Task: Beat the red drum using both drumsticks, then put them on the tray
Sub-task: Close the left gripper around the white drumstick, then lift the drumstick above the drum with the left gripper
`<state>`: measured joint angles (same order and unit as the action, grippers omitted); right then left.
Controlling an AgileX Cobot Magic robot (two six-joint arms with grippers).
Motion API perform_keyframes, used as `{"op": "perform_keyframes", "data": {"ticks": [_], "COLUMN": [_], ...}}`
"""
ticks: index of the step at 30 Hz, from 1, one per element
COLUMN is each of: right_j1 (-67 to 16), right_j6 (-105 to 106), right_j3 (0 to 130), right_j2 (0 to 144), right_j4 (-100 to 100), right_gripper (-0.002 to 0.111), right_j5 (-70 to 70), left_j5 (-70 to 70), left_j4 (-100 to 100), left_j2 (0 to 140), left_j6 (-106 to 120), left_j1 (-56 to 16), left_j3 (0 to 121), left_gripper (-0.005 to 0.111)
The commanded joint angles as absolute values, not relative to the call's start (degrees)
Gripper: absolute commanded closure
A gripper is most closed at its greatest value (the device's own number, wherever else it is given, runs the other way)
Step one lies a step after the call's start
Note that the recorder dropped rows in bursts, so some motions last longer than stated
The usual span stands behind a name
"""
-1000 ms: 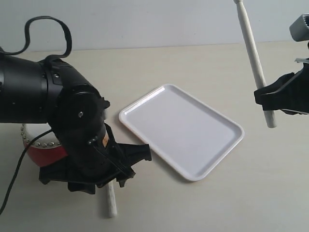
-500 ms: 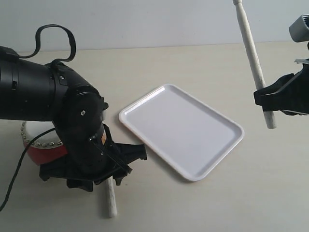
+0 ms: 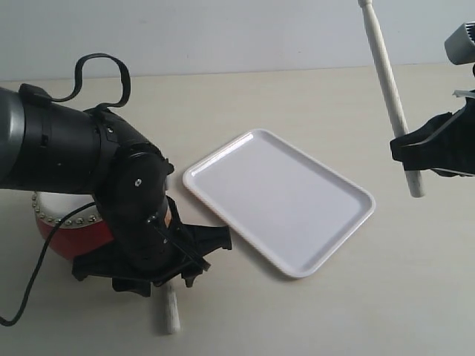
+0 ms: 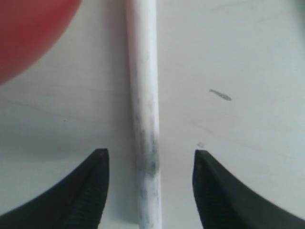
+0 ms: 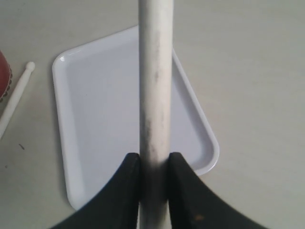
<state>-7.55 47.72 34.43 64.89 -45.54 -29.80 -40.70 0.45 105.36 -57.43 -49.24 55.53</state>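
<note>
Now | 1 drum (image 3: 73, 236) | 1 tray (image 3: 282, 200) | 2 drumsticks (image 3: 386, 67) (image 3: 171, 315) | L end effector (image 4: 150, 157) apart | R end effector (image 5: 155, 162) clamping 1

Exterior oblique overhead; left wrist close, downward; right wrist shares tray (image 3: 282, 200) (image 5: 95, 124).

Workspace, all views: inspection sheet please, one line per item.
Surface: pale table, one small dark mark.
Job's things: red drum partly behind the left arm; tray empty; lying drumstick on the table beside the drum; held drumstick near upright, off the table.
Clutter: nothing seen.
Grippers: left gripper open, jaws either side of the lying drumstick, not touching; right gripper shut on the held drumstick.
Cables: black cable looped above the left arm; another trails below it.
Surroundings: plain pale wall.
</note>
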Motion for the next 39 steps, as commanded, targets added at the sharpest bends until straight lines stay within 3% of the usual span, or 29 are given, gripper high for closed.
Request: {"op": "perform_keyframes", "data": {"ticks": [1, 16, 18, 23, 26, 39], "right_j1": [-7.7, -7.7, -7.7, -7.7, -7.7, -7.7], "right_j6": [47.7, 47.7, 47.7, 47.7, 47.7, 45.8], "right_j3": [34.1, 34.1, 34.1, 34.1, 34.1, 34.1], "right_j2": [64.7, 64.7, 64.7, 64.7, 64.7, 64.8], "right_j4": [-46.1, -46.1, -46.1, -46.1, -46.1, -46.1], "right_gripper": [0.108, 0.108, 0.108, 0.108, 0.108, 0.108], "right_j5": [-28.7, -28.6, -28.6, -28.6, -28.6, -29.0], "left_j5": [-40.2, -39.3, -39.3, -39.3, -39.1, -38.2], "left_j4": [-0.4, -0.7, -0.7, -0.8, -0.8, -0.7], "left_j2": [106.7, 107.6, 107.6, 107.6, 107.6, 98.1], "left_j6": [-57.2, -55.8, -55.8, -55.8, -55.8, -52.7], "left_j1": [-49.1, -49.0, -49.0, -49.0, -49.0, -49.0], "left_j3": [55.3, 55.3, 55.3, 55.3, 55.3, 55.3], "left_gripper": [0.054, 0.055, 0.060, 0.091, 0.103, 0.107]}}
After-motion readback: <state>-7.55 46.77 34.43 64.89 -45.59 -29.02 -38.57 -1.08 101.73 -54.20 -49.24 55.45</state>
